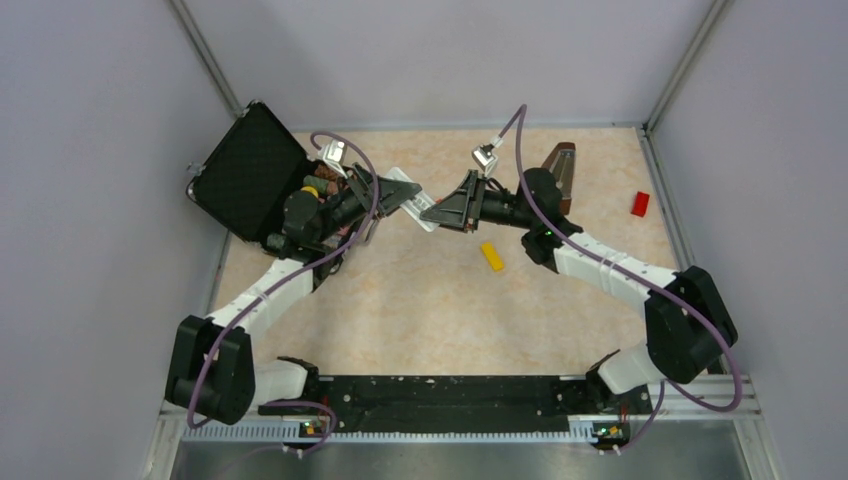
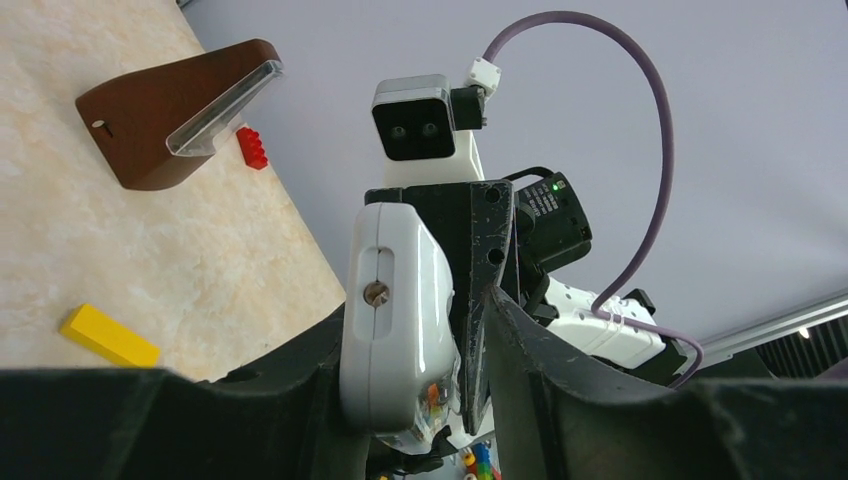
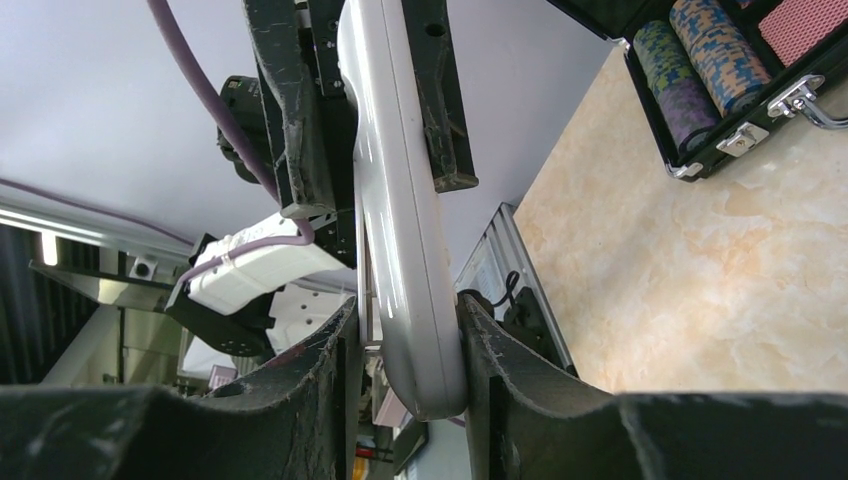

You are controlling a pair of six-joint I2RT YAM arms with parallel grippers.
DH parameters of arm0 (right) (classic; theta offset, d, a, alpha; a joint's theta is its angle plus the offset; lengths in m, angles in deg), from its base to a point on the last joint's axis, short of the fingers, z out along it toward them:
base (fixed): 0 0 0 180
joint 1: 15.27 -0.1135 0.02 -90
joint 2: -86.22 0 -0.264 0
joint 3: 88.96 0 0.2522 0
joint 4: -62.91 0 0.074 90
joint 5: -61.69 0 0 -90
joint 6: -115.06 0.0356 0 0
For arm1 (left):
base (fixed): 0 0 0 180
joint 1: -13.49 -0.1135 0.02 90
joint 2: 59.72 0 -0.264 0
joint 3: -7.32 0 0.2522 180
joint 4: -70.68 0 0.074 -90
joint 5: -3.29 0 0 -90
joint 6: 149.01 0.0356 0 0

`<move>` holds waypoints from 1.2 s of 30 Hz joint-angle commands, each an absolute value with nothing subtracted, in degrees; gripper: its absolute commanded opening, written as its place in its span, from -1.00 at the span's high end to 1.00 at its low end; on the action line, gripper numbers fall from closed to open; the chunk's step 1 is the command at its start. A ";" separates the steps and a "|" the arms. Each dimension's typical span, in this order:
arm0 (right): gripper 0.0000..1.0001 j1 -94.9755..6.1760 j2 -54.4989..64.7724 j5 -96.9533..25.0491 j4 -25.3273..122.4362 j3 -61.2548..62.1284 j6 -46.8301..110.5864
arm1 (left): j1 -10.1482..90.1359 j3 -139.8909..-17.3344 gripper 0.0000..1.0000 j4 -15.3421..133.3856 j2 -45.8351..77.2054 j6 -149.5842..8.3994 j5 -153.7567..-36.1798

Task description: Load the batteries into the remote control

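Note:
The remote control [image 1: 410, 192], a flat white bar, hangs in the air over the back middle of the table, held at both ends. My left gripper [image 1: 392, 195] is shut on its left end; the left wrist view shows the white end with a small screw [image 2: 395, 310] between my left gripper's [image 2: 420, 335] dark fingers. My right gripper [image 1: 447, 210] is shut on the other end; in the right wrist view the remote's edge [image 3: 395, 200] runs up from my right gripper [image 3: 408, 335] to the left one's fingers [image 3: 290, 100]. No batteries show in any view.
An open black case [image 1: 250, 170] holding poker chips [image 3: 700, 60] lies at the back left. A brown wedge-shaped stand [image 1: 560, 175] sits at the back right, also in the left wrist view [image 2: 170, 110]. A yellow block [image 1: 491, 256] and a red block [image 1: 640, 203] lie on the table.

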State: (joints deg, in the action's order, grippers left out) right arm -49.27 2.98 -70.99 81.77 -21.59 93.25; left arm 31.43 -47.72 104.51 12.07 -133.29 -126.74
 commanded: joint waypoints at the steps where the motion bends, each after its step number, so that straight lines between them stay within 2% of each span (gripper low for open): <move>1: 0.28 -48.80 1.65 -67.55 82.27 -19.74 93.39 | 32.56 -49.51 0.13 110.89 11.55 -133.10 -130.78; 3: 0.27 -48.75 1.63 -67.42 82.34 -19.81 93.63 | 32.57 -49.72 0.33 110.86 11.75 -133.19 -130.91; 5: 0.26 -48.76 1.43 -67.20 82.37 -19.81 94.29 | 32.57 -49.84 0.40 110.90 12.05 -133.26 -131.15; 13: 0.22 -48.77 -0.19 -66.88 82.93 -18.48 96.83 | 32.71 -49.93 0.13 111.16 12.58 -132.61 -131.95; 16: 0.21 -48.77 -0.35 -66.85 82.44 -18.40 96.94 | 32.96 -50.14 0.13 111.06 12.77 -132.48 -132.30; 17: 0.21 -48.73 -0.34 -66.80 82.34 -18.53 96.96 | 33.00 -50.19 0.21 110.95 12.94 -132.49 -132.32; 19: 0.19 -48.77 -0.33 -66.83 82.48 -18.66 96.96 | 32.99 -50.44 0.51 110.48 13.11 -132.58 -132.39; 21: 0.15 -48.76 -0.28 -66.76 82.57 -18.84 97.04 | 32.95 -50.99 0.93 109.84 13.37 -132.73 -132.54; 22: 0.11 -48.76 -0.24 -66.80 82.67 -18.81 97.11 | 32.95 -51.19 1.00 109.62 13.35 -132.87 -132.54; 30: -0.21 -48.61 1.49 -66.88 81.88 -19.44 96.91 | 32.95 -52.11 1.00 105.34 12.43 -130.64 -130.71; 36: -0.32 -47.03 4.58 -69.19 79.58 -19.90 93.34 | 32.81 -52.31 1.00 105.10 13.05 -130.39 -132.15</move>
